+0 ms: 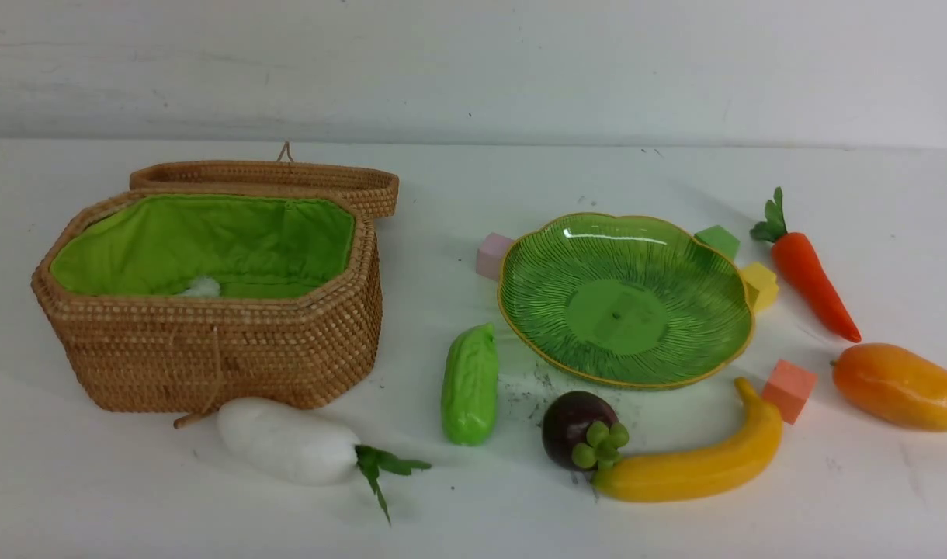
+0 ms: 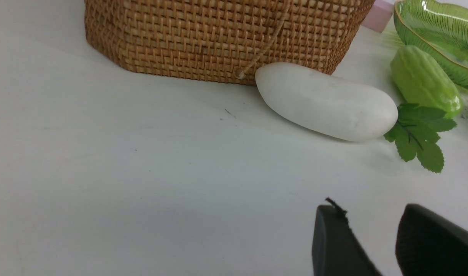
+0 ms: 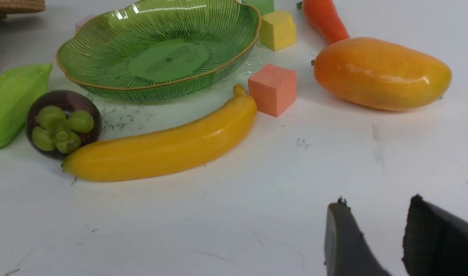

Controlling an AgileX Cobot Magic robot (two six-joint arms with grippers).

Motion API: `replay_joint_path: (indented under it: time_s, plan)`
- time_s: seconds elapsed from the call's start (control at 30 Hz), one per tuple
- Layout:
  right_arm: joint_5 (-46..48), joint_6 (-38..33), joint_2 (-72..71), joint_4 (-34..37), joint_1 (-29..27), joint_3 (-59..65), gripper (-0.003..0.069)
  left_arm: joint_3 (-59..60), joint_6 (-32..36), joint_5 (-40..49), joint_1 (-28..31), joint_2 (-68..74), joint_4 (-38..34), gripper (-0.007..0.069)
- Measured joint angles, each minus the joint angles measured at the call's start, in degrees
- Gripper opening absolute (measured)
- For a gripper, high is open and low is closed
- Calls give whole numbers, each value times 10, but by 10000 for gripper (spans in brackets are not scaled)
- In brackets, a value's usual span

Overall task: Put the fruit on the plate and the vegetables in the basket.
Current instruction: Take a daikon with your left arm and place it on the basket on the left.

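**Front view:** The whole layout is shown here only. The basket (image 1: 209,357) is set on the robot's L side of the table (image 1: 473,528), with its lid (image 1: 287,182) open behind it and the green lining exposed. A small white bit is seen inside; its kind can't be told. The radish (image 1: 287,442) is laid just in front of the basket, leaves toward the R. The cucumber (image 1: 470,384) is placed btwn basket and plate (image 1: 625,299). The plate is ringed by 4 cubes: pink (image 1: 493,255), green (image 1: 718,239), yellow (image 1: 759,283), salmon (image 1: 789,388). All 3 fruits are left on the table, off the plate. The mangosteen (image 1: 574,427) is pressed against one end of the banana (image 1: 698,462) in front of the plate. The mango (image 1: 900,386) is farthest R, and the carrot (image 1: 811,283) is behind it.

**Left wrist view:** The L gripper (image 2: 368,214) is seen partly open, with a moderate gap and nothing held. The radish (image 2: 326,101) is found beyond the fingers, well apart, with its blunt end against the basket wall (image 2: 218,38). A cord toggle on that wall is made out closer here. The cucumber, the plate rim and the pink cube are caught at the edge.

**Right wrist view:** The R gripper (image 3: 378,214) is likewise seen partly open and holding nothing. The banana (image 3: 165,147) and mango (image 3: 379,73) are laid beyond it, neither one touched. The salmon cube is set just beside the banana's stem tip; contact can't be told. Dark scuffs by the plate are seen clearest here.
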Motion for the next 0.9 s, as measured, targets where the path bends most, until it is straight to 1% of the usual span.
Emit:
replay_joint_path:
  time_s: [0.07, 0.13, 0.17, 0.27, 0.37, 0.5, 0.57, 0.63, 0.67, 0.7, 0.77, 0.8, 0.9]
  plan:
    - [0, 0, 0, 0, 0, 0, 241, 0, -1, -22, 0, 0, -5, 239]
    - [0, 0, 0, 0, 0, 0, 241, 0, -17, -54, 0, 0, -40, 239]
    - [0, 0, 0, 0, 0, 0, 241, 0, -32, -73, 0, 0, -63, 239]
    - [0, 0, 0, 0, 0, 0, 241, 0, -85, -121, 0, 0, -165, 239]
    - [0, 0, 0, 0, 0, 0, 241, 0, -117, -160, 0, 0, -252, 239]
    - [0, 0, 0, 0, 0, 0, 241, 0, -127, -216, 0, 0, -310, 237]
    - [0, 0, 0, 0, 0, 0, 241, -10, -126, -211, 0, 0, -321, 217]
    - [0, 0, 0, 0, 0, 0, 241, -37, -105, -185, 0, 0, -315, 167]
    - [0, 0, 0, 0, 0, 0, 241, -58, -86, -168, 0, 3, -304, 126]
    - [0, 0, 0, 0, 0, 0, 241, -86, -57, -149, 0, 13, -286, 69]
    - [0, 0, 0, 0, 0, 0, 241, -125, -19, -126, 0, 42, -267, 0]
    - [0, 0, 0, 0, 0, 0, 241, -148, 1, -113, 0, 64, -260, -13]
    - [0, 0, 0, 0, 0, 0, 241, -205, 35, -78, 0, 130, -255, -13]
